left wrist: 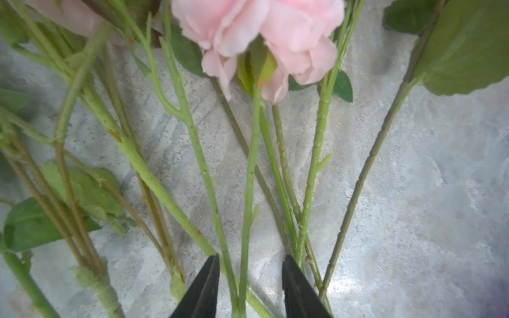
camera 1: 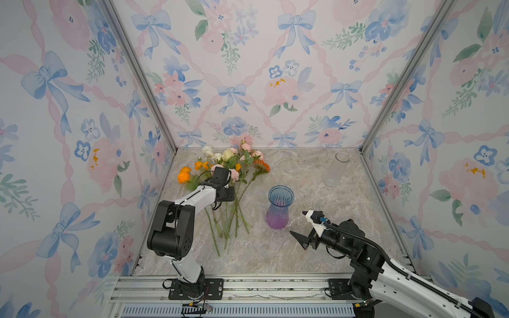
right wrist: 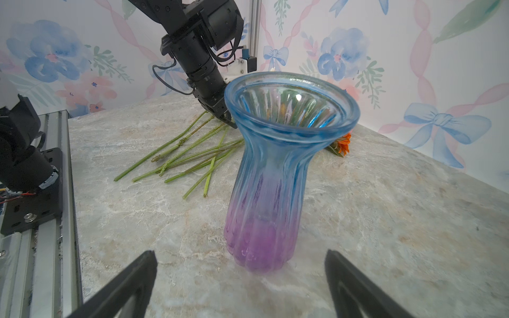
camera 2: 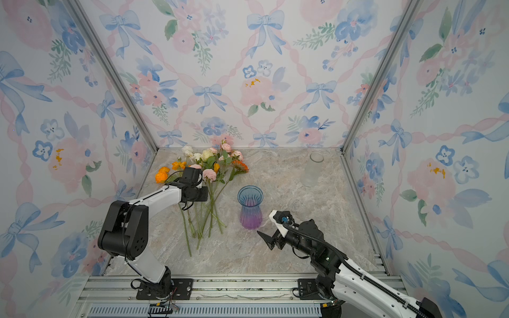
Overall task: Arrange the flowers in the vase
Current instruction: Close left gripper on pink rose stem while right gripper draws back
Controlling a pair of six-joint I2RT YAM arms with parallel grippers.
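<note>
The flowers [camera 1: 234, 165] lie fanned on the table [camera 1: 261, 253], left of the upright vase [camera 1: 279, 209]. Only the left wrist view shows the left pincer [left wrist: 250, 257]: narrow, straddling two green stems without clamping them. The top views hide its tips. The right pincer [right wrist: 239, 252] stands wide, near the vase but apart from it.

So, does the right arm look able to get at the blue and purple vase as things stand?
Probably yes: the open right gripper faces the vase, with only bare table between them.
</note>
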